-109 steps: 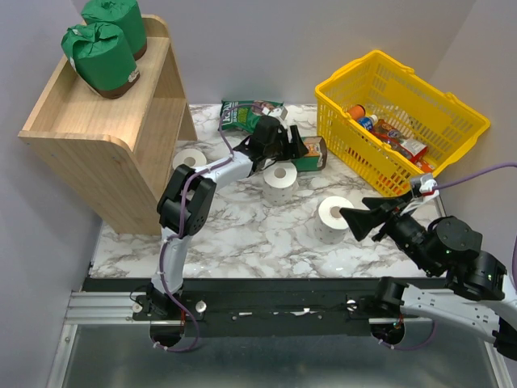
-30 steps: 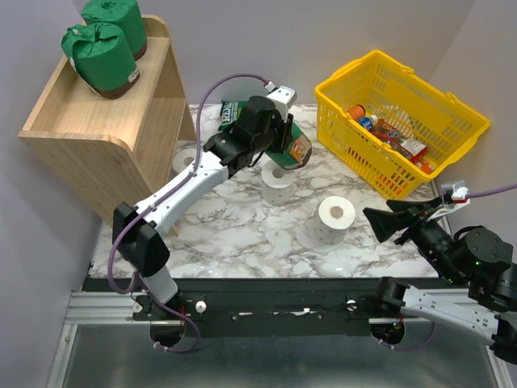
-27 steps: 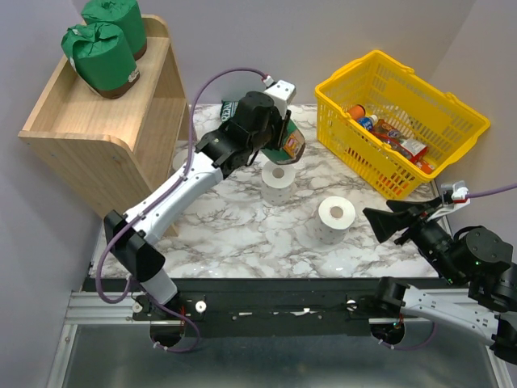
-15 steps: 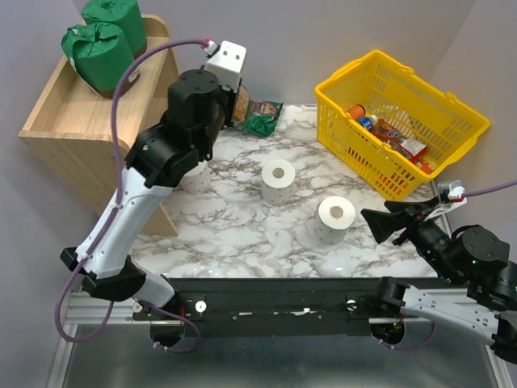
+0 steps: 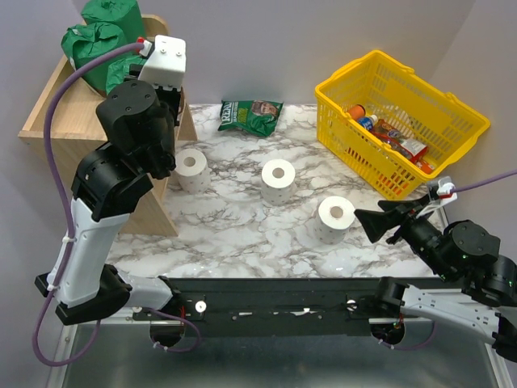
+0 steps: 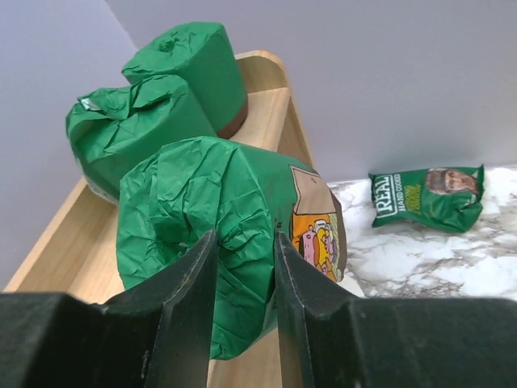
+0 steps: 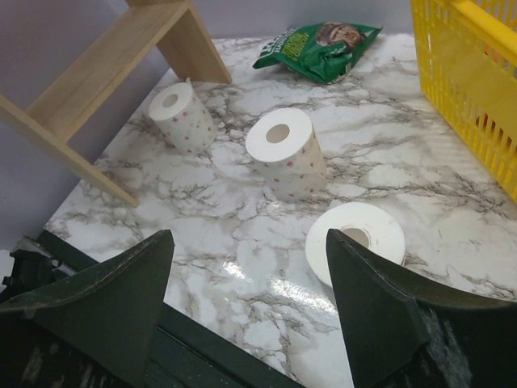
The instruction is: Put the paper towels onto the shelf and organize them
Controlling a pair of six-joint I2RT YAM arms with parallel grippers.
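Left claw (image 6: 242, 240) is clenched on the crumpled end of 1 green-wrapped paper towel roll (image 6: 202, 190), 1 finger on each side, and holds it over the top tray of the shelf; whether the roll rests on the tray cannot be told from either view. Right claw (image 5: 365, 220) is released and empty, its fingers spread wide, hovering above the near right part of the table beside the basket's near corner and pointing toward the nearest white roll. Marble table (image 5: 242, 230): carries all loose items noted below. Wooden shelf (image 5: 47, 109): stands at the far left against the wall, with 2 further green-wrapped rolls on its top tray, 1 at the back (image 6: 198, 65) and 1 just in front of it (image 6: 129, 129), the held roll nearest the camera with its orange label facing right. Yellow basket (image 5: 376, 56): far right, holding bottles and packets, not further identifiable. White rolls, 3 in number, stand upright on the table with hollow cores up and apart from one another: 1 near the shelf's foot (image 5: 192, 168), 1 at centre (image 5: 278, 181), 1 nearest the right claw (image 5: 335, 218). Green snack bag (image 5: 252, 115): lies flat at the far edge, between shelf and basket.
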